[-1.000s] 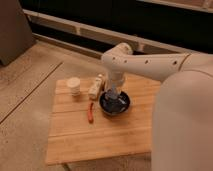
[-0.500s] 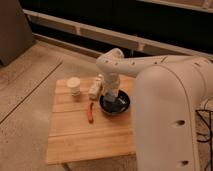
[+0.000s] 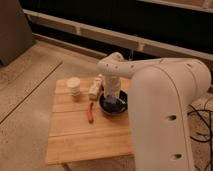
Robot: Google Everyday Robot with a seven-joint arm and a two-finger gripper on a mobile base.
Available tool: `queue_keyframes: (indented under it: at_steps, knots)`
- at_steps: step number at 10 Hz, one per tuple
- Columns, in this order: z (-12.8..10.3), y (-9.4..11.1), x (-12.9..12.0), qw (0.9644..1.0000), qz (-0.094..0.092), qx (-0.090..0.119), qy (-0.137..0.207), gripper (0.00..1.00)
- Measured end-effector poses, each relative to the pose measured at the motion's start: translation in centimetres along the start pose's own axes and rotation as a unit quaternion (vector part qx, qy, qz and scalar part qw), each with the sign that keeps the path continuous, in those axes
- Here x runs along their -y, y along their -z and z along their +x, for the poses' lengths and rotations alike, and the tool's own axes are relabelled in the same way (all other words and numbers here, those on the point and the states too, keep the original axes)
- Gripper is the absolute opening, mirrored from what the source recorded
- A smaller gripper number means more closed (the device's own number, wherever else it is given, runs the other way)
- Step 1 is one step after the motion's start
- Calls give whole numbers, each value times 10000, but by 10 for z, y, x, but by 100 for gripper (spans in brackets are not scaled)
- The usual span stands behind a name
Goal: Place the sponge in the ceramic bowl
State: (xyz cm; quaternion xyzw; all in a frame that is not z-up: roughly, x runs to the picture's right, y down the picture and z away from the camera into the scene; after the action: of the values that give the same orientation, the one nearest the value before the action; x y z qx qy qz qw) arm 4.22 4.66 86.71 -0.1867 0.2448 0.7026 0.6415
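The ceramic bowl (image 3: 114, 106) is a dark glossy dish on the right part of the wooden table (image 3: 82, 135). My gripper (image 3: 113, 99) reaches straight down toward it from the white arm (image 3: 150, 80). A small blue-grey patch, the gripper's fingers, shows above the bowl. The gripper looks shut. The arm's bulk hides the bowl's right edge.
A small white cup (image 3: 73, 85) stands at the table's back left. A pale block-like object (image 3: 94, 89) lies between the cup and the bowl. A thin orange-red stick (image 3: 90, 112) lies left of the bowl. Speckled floor surrounds the table; cables (image 3: 201, 120) lie at right.
The arm's white bulk has swung further left and fills more of the right side. The gripper has come down toward the bowl.
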Motion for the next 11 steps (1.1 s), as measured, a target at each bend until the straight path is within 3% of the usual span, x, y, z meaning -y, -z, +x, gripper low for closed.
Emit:
queue_keyframes:
  at_steps: [4, 7, 11]
  knots:
    - [11, -19, 16, 9999, 39, -96, -12, 0]
    - [10, -18, 14, 10000, 22, -84, -8, 4]
    - [11, -18, 14, 10000, 25, -88, -10, 43]
